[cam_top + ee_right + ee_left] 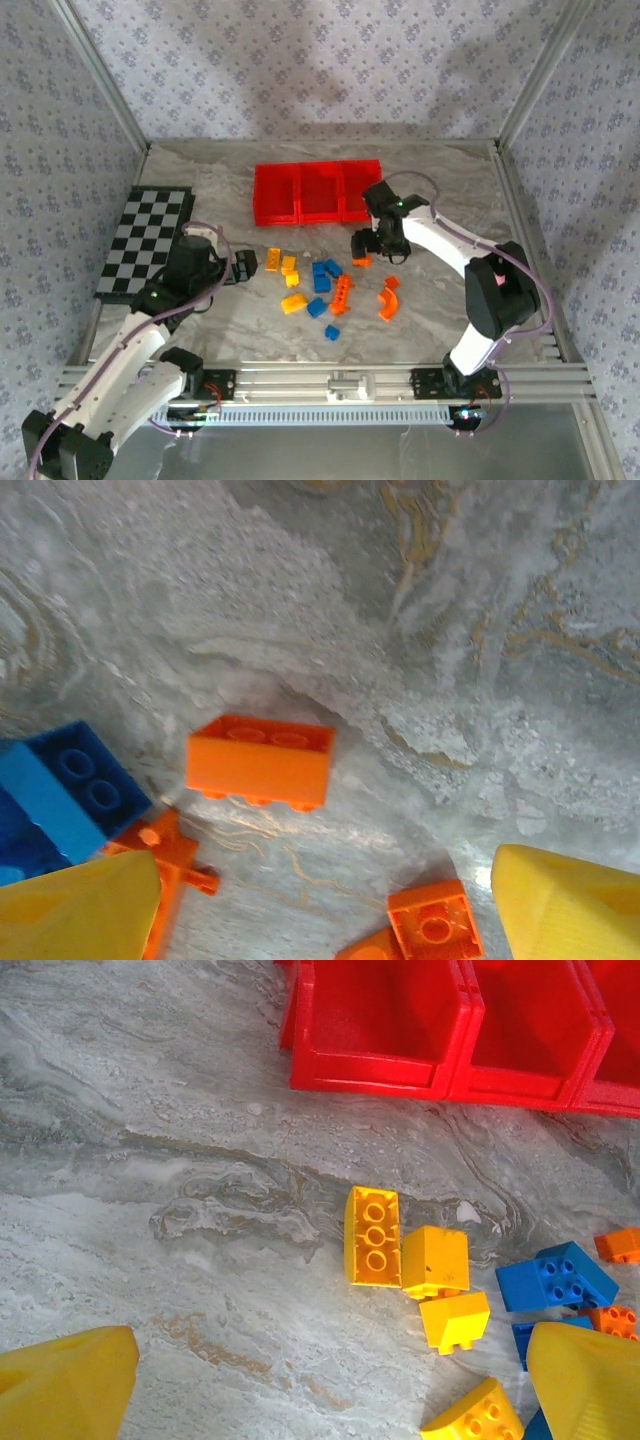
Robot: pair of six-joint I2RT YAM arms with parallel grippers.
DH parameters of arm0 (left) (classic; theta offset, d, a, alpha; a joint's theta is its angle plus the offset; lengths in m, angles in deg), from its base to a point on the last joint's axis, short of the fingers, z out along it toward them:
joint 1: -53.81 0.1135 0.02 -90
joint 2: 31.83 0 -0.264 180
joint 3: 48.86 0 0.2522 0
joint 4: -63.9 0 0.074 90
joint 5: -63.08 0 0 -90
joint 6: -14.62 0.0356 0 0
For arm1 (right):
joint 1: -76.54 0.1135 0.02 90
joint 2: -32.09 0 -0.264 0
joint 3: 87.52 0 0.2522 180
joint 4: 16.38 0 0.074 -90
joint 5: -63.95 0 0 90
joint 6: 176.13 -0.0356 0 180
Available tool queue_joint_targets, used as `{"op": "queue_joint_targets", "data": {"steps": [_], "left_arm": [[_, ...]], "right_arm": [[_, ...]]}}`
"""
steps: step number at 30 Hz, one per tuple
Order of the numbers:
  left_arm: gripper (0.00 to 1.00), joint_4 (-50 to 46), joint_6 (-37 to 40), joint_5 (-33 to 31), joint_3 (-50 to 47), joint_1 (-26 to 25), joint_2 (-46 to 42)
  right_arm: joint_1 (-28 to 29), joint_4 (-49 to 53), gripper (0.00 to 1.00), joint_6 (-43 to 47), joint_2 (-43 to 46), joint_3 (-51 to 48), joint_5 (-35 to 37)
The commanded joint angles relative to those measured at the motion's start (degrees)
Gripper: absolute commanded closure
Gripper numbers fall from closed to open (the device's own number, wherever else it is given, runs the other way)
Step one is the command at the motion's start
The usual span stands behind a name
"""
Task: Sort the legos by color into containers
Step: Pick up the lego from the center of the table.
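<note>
The legos lie scattered on the marble table in front of the containers [318, 192], three joined red bins. Yellow bricks [290, 285] lie to the left, blue ones [324, 280] in the middle and orange ones [386, 298] to the right. My left gripper [248, 266] stands open just left of the pile. In its wrist view the left gripper [325, 1400] has bare table between its fingers, with yellow bricks [372, 1236] ahead. My right gripper [366, 248] hovers open over an orange brick [260, 760]. That brick lies ahead of the right gripper [320, 910], untouched.
A black-and-white checkered board [145, 240] lies at the left edge. Wallpapered walls close in the back and sides. A blue brick [70, 785] and small orange pieces [435, 920] lie close to the right fingers. There is free table to the right of the bins [450, 190].
</note>
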Motion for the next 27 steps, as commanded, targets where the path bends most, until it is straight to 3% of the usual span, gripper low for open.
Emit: {"op": "queue_joint_targets", "data": {"steps": [1, 7, 17, 27], "left_arm": [[0.00, -2.13, -0.51, 1.13, 1.91, -0.25, -0.62], [0.00, -2.47, -0.42, 0.86, 1.52, -0.27, -0.86], [0.00, -3.16, -0.42, -1.36, 1.08, -0.29, -2.67], [0.00, -3.17, -0.50, -1.84, 0.73, -0.25, -4.02]], "right_arm": [[1.15, 2.47, 0.09, -3.22, -2.98, 3.72, 2.41], [3.76, 4.93, 0.07, -8.03, -8.90, 8.42, 5.83], [4.11, 4.57, 0.07, -10.83, -12.72, 9.22, 5.62], [3.70, 2.56, 0.13, -11.30, -15.15, 8.78, 4.39]]}}
